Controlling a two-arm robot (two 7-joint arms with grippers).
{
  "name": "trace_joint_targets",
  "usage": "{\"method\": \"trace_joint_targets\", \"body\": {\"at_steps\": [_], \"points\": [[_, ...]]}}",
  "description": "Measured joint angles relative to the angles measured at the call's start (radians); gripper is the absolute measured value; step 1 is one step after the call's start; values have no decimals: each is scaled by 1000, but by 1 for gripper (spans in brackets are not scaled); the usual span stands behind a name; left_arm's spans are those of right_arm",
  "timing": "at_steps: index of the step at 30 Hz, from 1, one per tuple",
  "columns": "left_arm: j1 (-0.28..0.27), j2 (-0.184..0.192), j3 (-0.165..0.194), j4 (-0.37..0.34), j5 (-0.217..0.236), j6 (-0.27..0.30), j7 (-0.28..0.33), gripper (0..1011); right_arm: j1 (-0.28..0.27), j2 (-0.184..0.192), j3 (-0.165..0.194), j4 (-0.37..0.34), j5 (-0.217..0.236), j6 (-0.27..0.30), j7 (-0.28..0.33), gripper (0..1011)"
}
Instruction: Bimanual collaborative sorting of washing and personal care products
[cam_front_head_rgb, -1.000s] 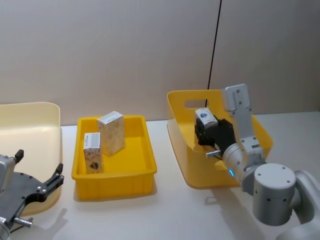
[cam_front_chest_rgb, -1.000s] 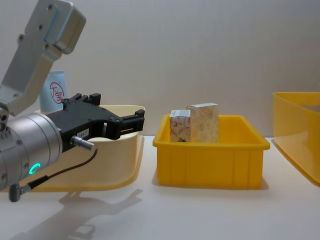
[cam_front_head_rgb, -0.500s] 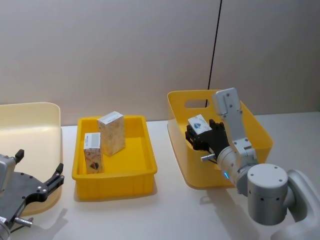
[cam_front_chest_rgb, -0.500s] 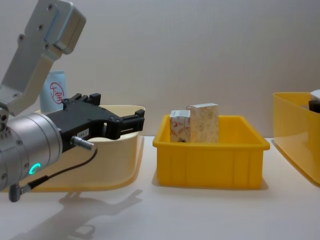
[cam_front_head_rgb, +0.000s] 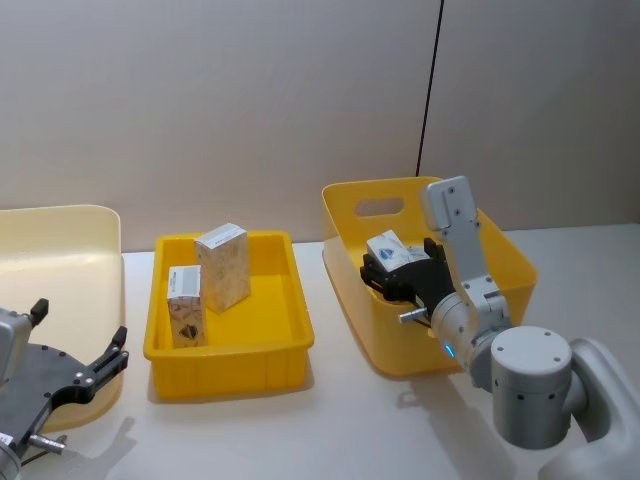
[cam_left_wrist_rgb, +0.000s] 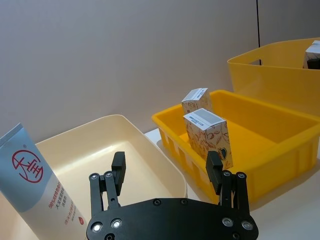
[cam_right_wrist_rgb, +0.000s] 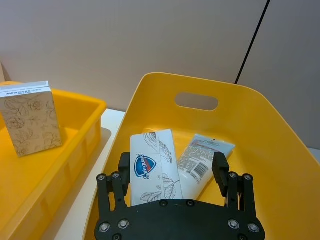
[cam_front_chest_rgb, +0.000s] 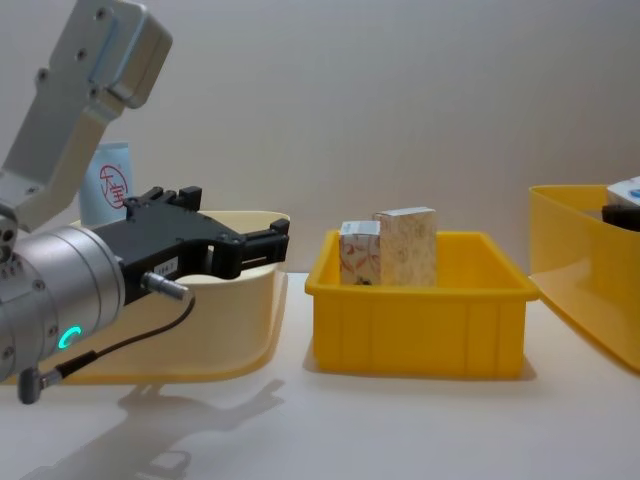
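When viewed from the head: low yellow rectangular plastic tray (cam_front_head_rgb: 228, 350) as landmark on the pale surface (cam_front_head_rgb: 330, 420), with two upright beige floral cardboard cartons (cam_front_head_rgb: 222, 265) standing inside at its left end. Just right of the tray, deep yellow plastic bin (cam_front_head_rgb: 350, 300) with a handle slot. Right tool (cam_front_head_rgb: 385, 275) reaching into the bin, with a white soap carton (cam_front_head_rgb: 385, 248) bearing a blue shield logo at its tips. Left of the tray, cream plastic bin (cam_front_head_rgb: 60, 230), and left tool (cam_front_head_rgb: 80, 325) parked over its near edge, fingers spread wide on nothing.

From the left wrist: tall pale-blue squeeze tube (cam_left_wrist_rgb: 30, 180) with a red circular logo leaning in the cream bin, left of the tray, apart from the open fingers.

From the right wrist: fingers apart, soap carton against one of them, and the flat crimped end of a second pale-blue tube (cam_right_wrist_rgb: 202, 157) lying in the deep bin beside it. No clamp to be seen on either.

From the chest: same layout in side view, with the soap carton peeking above the deep bin's rim at the far right of the tray.

Judged for handling: cartons light, stiff, easily crushed, so best taken across the broad faces, gently. Tubes soft and slick, so better gripped low on the firm shoulder near the cap.
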Motion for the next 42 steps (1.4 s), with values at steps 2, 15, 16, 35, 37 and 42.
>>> {"method": "trace_joint_targets", "body": {"at_steps": [2, 15, 16, 35, 37, 42], "points": [[0, 0, 0, 0, 0, 0, 0, 1003, 0, 0, 0, 0, 0, 0, 0, 1001], [0, 0, 0, 0, 0, 0, 0, 1003, -13, -2, 8, -7, -1, -76, 10, 1001], [0, 0, 0, 0, 0, 0, 0, 1003, -13, -2, 8, -7, -1, -76, 10, 1001], [0, 0, 0, 0, 0, 0, 0, 1003, -46, -10, 42, -41, 30, -309, 50, 1001], [0, 0, 0, 0, 0, 0, 0, 1003, -50, -11, 46, -47, 36, -328, 58, 1001], [0, 0, 0, 0, 0, 0, 0, 1002, -57, -14, 53, -55, 46, -361, 69, 1001]]}}
